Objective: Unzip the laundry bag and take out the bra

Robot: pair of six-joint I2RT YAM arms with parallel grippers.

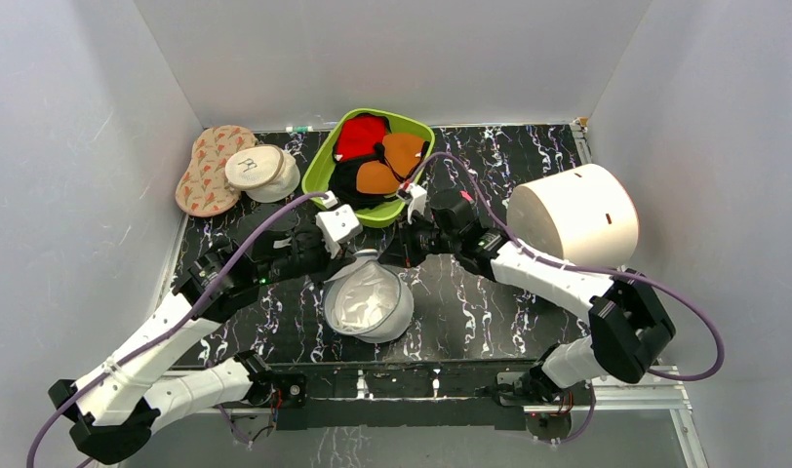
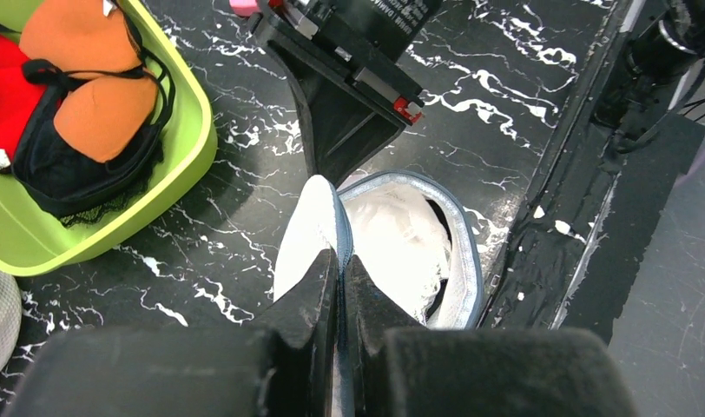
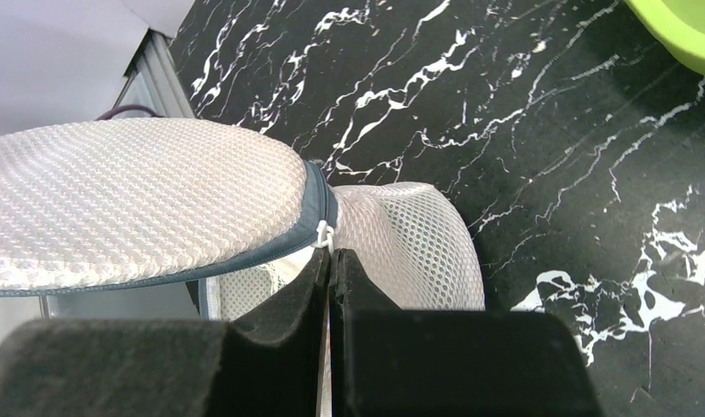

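Note:
The laundry bag (image 1: 400, 322), a white mesh clamshell pouch with a grey zipper rim, lies at the table's middle, partly unzipped with its lid raised. My left gripper (image 1: 358, 256) is shut on the lid's grey zipper edge (image 2: 340, 228); it shows in the left wrist view (image 2: 340, 257). My right gripper (image 1: 387, 255) is shut on the white zipper pull (image 3: 326, 233) at the lid's corner, and shows in the right wrist view (image 3: 330, 254). The bra (image 2: 399, 248), white with a lacy edge, lies inside the open pouch, largely in view. The mesh lid (image 3: 132, 200) is above the lower half (image 3: 414, 252).
A lime green bin (image 1: 418, 128) holding red, orange and black garments stands just behind the grippers. A large white cylinder (image 1: 574, 214) is at the right. A cream round cap (image 1: 256, 168) and patterned pads (image 1: 203, 175) are at the back left.

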